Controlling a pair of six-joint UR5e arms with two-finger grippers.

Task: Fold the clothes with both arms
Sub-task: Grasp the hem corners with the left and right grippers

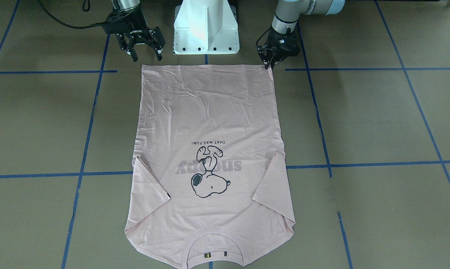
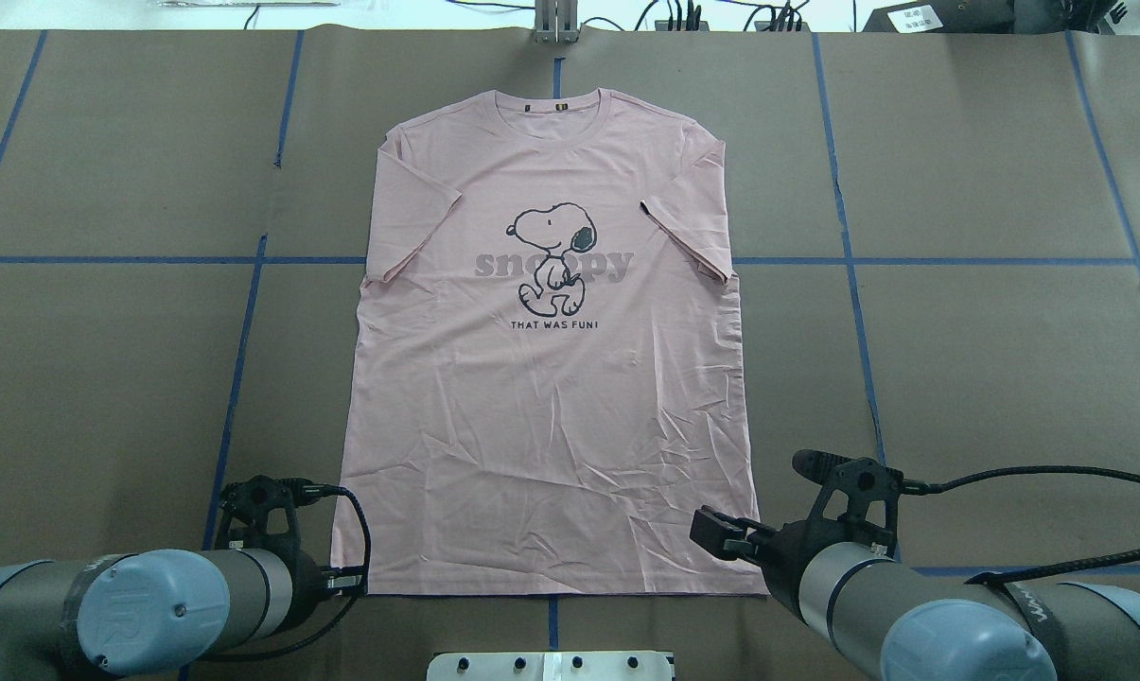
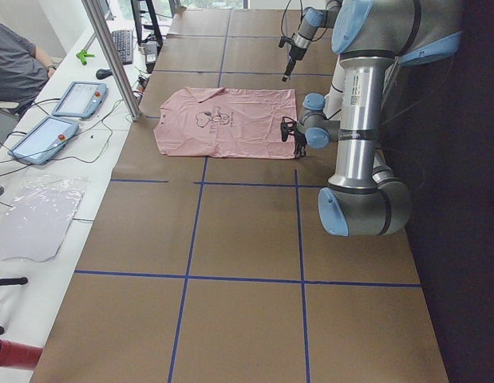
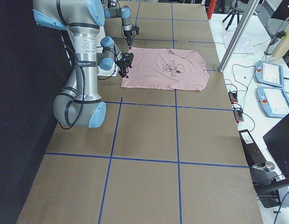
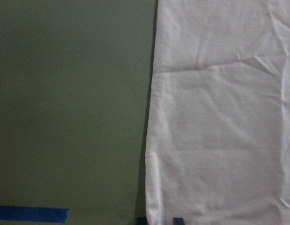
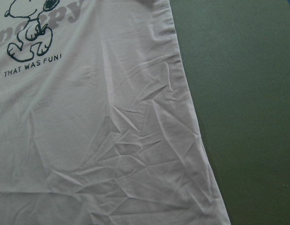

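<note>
Now | step: likely hem-corner grasp | T-shirt (image 2: 551,378) flat on desk (image 2: 957,359), collar 12 o'clock | left fingers (image 1: 267,61) near-closed at 7 o'clock corner, clamp unclear | right fingers (image 1: 158,52) apart near 5 o'clock corner | next: probably lower right, pinch.

Clock directions are taken from overhead, with 12 o'clock away from the robot. Open table (image 2: 986,378) stretches at 3 and 9 o'clock of the shirt (image 2: 551,426), giving either gripper wide passage. At 6 o'clock the base (image 1: 206,33) stands just behind the middle of the hem. The left gripper (image 1: 269,63) occupies the 7 o'clock hem corner. The right gripper (image 1: 146,58), jaws spread, hangs just off the 5 o'clock corner. At 12 o'clock a post (image 2: 555,19) rises just beyond the collar.
</note>
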